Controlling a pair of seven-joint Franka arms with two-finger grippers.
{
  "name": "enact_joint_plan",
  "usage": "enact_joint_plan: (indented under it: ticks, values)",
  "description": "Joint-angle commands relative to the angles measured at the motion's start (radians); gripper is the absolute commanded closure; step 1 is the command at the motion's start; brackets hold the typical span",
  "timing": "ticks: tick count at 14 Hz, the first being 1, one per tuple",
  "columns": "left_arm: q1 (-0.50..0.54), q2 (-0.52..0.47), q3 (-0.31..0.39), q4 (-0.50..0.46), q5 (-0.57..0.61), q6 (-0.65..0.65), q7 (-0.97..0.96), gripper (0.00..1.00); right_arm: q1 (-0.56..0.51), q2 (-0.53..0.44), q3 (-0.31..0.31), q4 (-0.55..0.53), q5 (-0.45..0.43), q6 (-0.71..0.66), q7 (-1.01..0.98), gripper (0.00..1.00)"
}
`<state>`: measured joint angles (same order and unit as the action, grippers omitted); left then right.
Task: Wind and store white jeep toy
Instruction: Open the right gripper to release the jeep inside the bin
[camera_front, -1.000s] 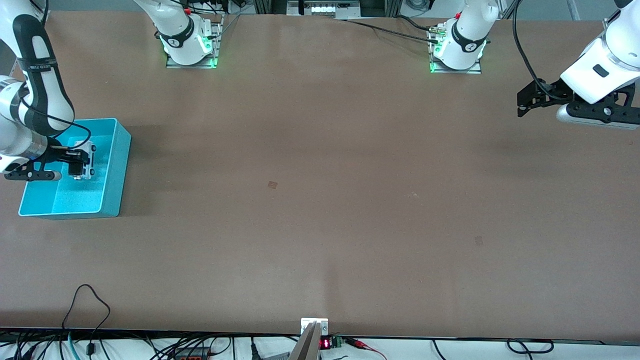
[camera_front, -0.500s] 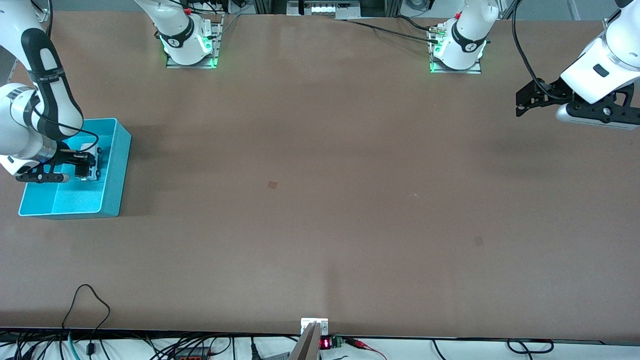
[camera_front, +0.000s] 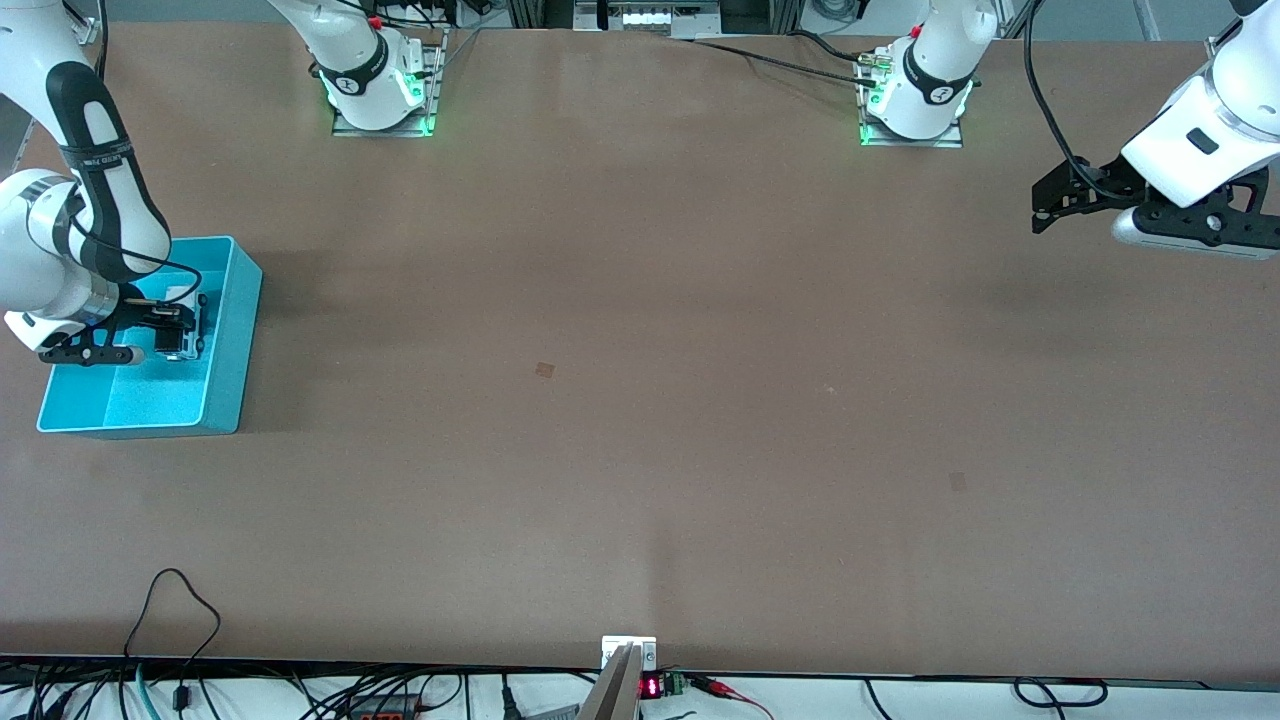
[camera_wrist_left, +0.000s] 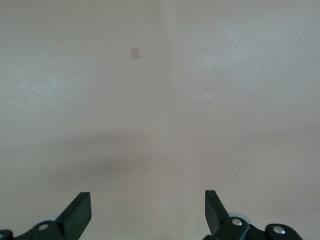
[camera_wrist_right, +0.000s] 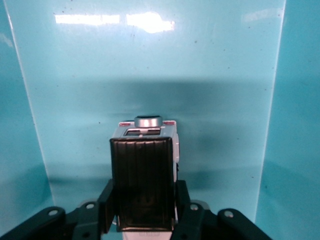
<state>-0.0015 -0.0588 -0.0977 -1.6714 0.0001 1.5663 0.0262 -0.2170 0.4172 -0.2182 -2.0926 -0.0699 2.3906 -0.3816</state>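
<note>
The white jeep toy (camera_front: 185, 335) with its black roof is held inside the turquoise bin (camera_front: 232, 330) at the right arm's end of the table. My right gripper (camera_front: 176, 330) is shut on it, low in the bin. In the right wrist view the jeep (camera_wrist_right: 144, 172) sits between the fingers (camera_wrist_right: 106, 202), over the bin's floor (camera_wrist_right: 150, 75). My left gripper (camera_front: 1045, 208) is open and empty, up over bare table at the left arm's end; its fingertips (camera_wrist_left: 80, 210) stand wide apart in the left wrist view.
The brown table (camera_front: 640, 400) has small square marks (camera_front: 545, 369) near its middle. The arm bases (camera_front: 380, 90) stand along the edge farthest from the front camera. Cables (camera_front: 180, 620) lie past the nearest edge.
My right gripper has sunk lower into the bin with the jeep and shifted a little toward the bin's wall. The left arm has stayed still.
</note>
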Motion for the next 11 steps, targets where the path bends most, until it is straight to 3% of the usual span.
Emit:
enact_joint_plan:
  ticks: [1,2,11]
  values:
    - [0.011,0.010,-0.007,0.027,-0.015,-0.022,-0.002,0.00,-0.008,-0.023,0.014,-0.017,-0.010,0.002,-0.017,0.06]
    - [0.011,0.010,-0.007,0.027,-0.015,-0.023,-0.003,0.00,-0.008,-0.038,0.014,-0.012,-0.010,-0.010,-0.017,0.00]
    - [0.011,0.010,-0.007,0.027,-0.015,-0.023,-0.003,0.00,0.088,-0.196,0.019,0.144,-0.007,-0.275,-0.013,0.00]
